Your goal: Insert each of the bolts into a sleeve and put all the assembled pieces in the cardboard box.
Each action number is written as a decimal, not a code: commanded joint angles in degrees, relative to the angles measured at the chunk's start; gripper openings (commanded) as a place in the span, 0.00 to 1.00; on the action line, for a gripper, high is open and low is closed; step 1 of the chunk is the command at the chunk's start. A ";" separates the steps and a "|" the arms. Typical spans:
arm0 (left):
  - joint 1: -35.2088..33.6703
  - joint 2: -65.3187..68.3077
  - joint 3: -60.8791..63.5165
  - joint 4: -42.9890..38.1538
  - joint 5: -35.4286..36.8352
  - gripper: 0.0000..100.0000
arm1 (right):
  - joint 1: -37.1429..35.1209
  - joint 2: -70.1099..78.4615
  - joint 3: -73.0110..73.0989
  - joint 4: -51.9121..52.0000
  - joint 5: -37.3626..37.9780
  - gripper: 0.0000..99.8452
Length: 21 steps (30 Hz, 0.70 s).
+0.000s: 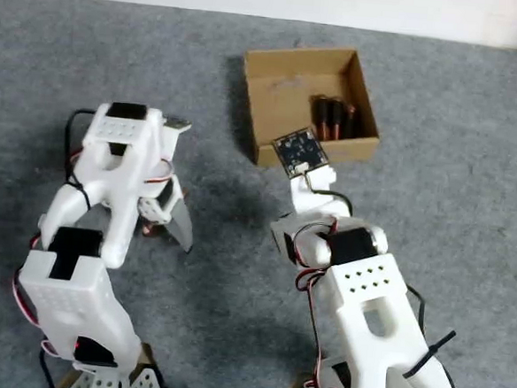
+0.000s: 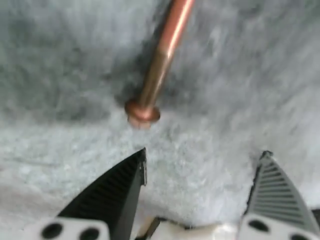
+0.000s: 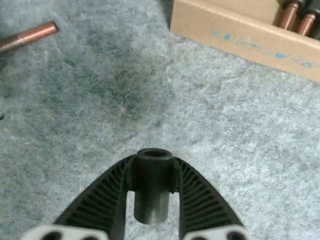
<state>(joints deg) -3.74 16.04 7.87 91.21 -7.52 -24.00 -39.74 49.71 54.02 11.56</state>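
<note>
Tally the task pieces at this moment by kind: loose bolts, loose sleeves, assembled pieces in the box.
Loose bolts: 1, the bolt on the carpet before the open left pincer.
Loose sleeves: 1, the sleeve held in the right pincer.
Assembled pieces: 3, as far as I can tell, in the cardboard box.
Total: 5.

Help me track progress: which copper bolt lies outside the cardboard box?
The bare bolt lying on the grey carpet just ahead of the open left pincer; the others sit inside the cardboard box.
</note>
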 commanded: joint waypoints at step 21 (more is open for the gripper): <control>4.97 -7.16 4.97 -11.52 -7.21 0.22 | -0.66 -1.36 -0.13 -1.89 0.70 0.01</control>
<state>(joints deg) 0.13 14.55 15.60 76.53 -13.76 -24.00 -39.74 49.71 54.02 11.56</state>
